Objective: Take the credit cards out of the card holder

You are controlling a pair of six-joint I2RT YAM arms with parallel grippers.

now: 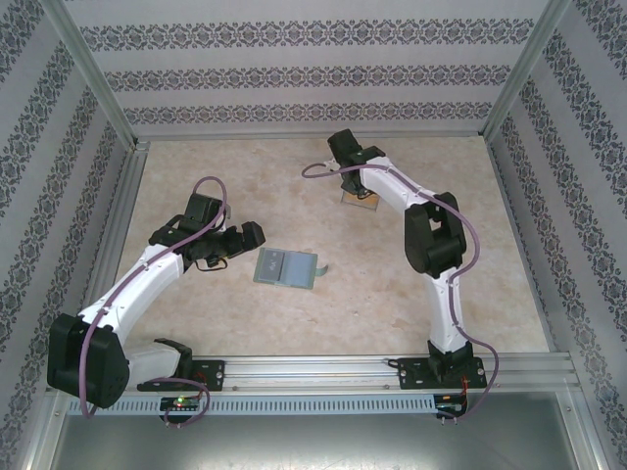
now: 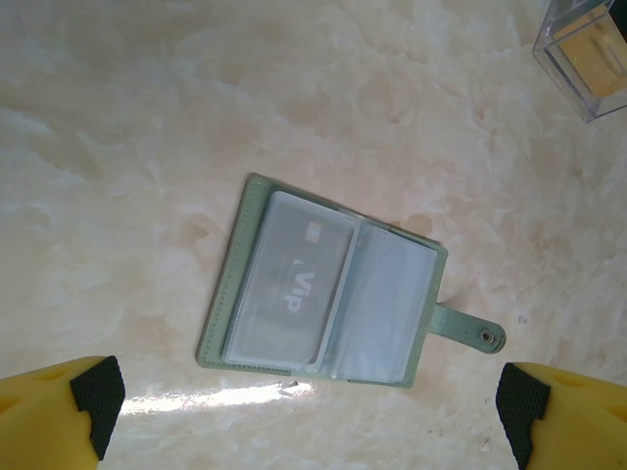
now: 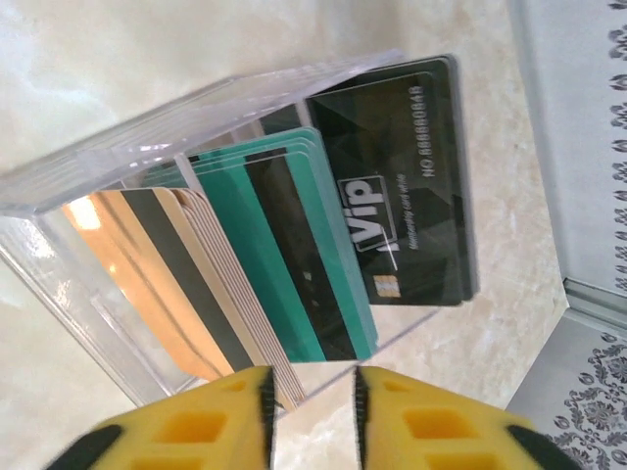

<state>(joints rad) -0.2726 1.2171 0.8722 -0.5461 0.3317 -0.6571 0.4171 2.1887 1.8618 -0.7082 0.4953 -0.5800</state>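
The dull-green card holder (image 1: pixel 286 268) lies open and flat on the table, its pale clear sleeves up (image 2: pixel 392 304). A pale card printed "Vip" (image 2: pixel 294 284) sits in its left sleeve. My left gripper (image 2: pixel 309 411) hangs wide open just off the holder's left side in the top view (image 1: pixel 227 251), touching nothing. Black (image 3: pixel 402 186), teal (image 3: pixel 284 255) and tan-gold (image 3: pixel 196 284) credit cards lean staggered in a clear box (image 3: pixel 118 166). My right gripper (image 3: pixel 313 411) is just in front of them, its jaws narrowly apart with nothing between; the tan stack's corner is at the left finger.
The clear box (image 1: pixel 360 201) stands at the back of the table, right of centre, and shows at the upper right in the left wrist view (image 2: pixel 585 54). The holder's snap tab (image 2: pixel 470 331) sticks out to its right. A metal frame rail (image 3: pixel 578 147) runs close behind the box.
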